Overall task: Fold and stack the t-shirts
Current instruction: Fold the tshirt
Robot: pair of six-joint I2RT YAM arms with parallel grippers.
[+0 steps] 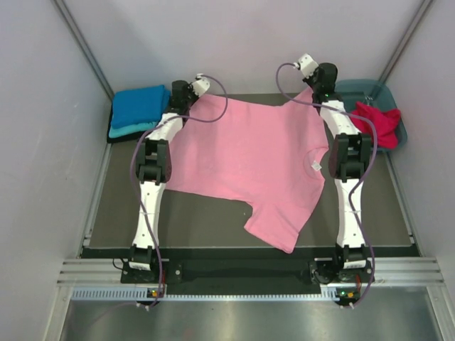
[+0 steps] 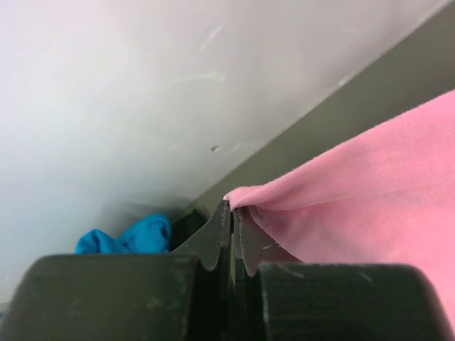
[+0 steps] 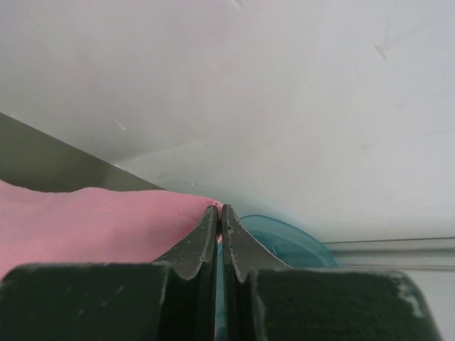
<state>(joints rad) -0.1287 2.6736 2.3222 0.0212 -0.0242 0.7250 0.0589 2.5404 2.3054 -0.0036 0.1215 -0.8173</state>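
A light pink t-shirt [image 1: 249,160] is stretched out over the dark table, held up at its two far corners. My left gripper [image 1: 190,92] is shut on its far left corner, and the pink cloth [image 2: 370,185] runs off to the right of the pinched fingertips [image 2: 226,213]. My right gripper [image 1: 318,89] is shut on the far right corner, with pink fabric [image 3: 92,220] to the left of its closed jaws. One sleeve hangs toward the near edge [image 1: 281,224]. A folded bright blue shirt [image 1: 138,105] lies on a turquoise one [image 1: 128,129] at the far left. A crimson red shirt [image 1: 377,121] lies in the tub.
The blue-grey plastic tub [image 1: 373,91] stands at the far right corner against the white wall [image 1: 249,35], its rim [image 3: 284,238] seen past the right fingers. White side walls close in both sides. The metal rail [image 1: 249,270] runs along the near edge.
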